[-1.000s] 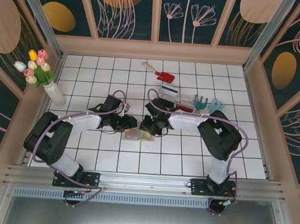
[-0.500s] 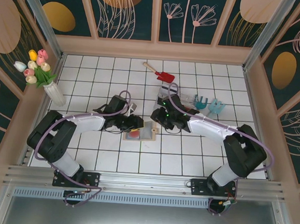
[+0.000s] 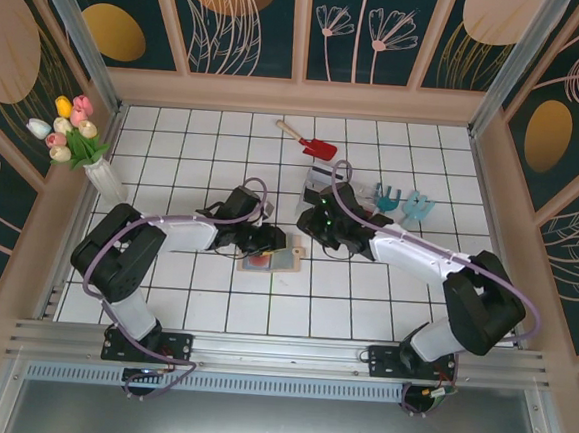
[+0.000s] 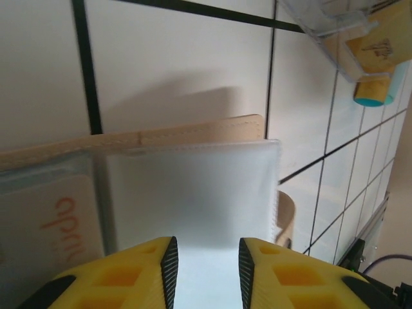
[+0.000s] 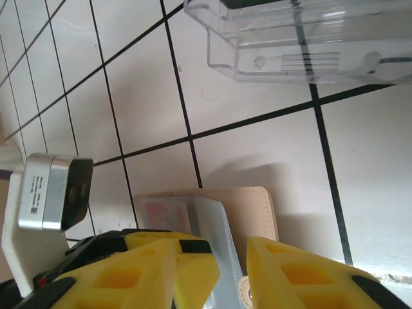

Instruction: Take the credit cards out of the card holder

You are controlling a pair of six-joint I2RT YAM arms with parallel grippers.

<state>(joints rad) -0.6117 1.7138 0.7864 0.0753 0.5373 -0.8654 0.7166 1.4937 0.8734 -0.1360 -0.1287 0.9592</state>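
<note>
Where the card holder [image 3: 266,263] is lying: it is resting open and flat on the white tiles between the two arms, near the clear tray [image 5: 283,61].
Left gripper [image 4: 206,248]: it is hanging low over a clear pocket with its jaws standing partly apart and nothing visibly pinched. It is likely steadying the holder.
Right gripper [image 5: 228,248]: it is hanging over the holder's tan edge, jaws likewise standing apart and empty. It is probably lining up to draw a card.
Credit cards [image 4: 61,215]: they are sitting in the pockets, not yet out.
Count: one holder and one tray are showing. One pale card with orange lettering is showing, and I cannot tell how many more there are.
</note>
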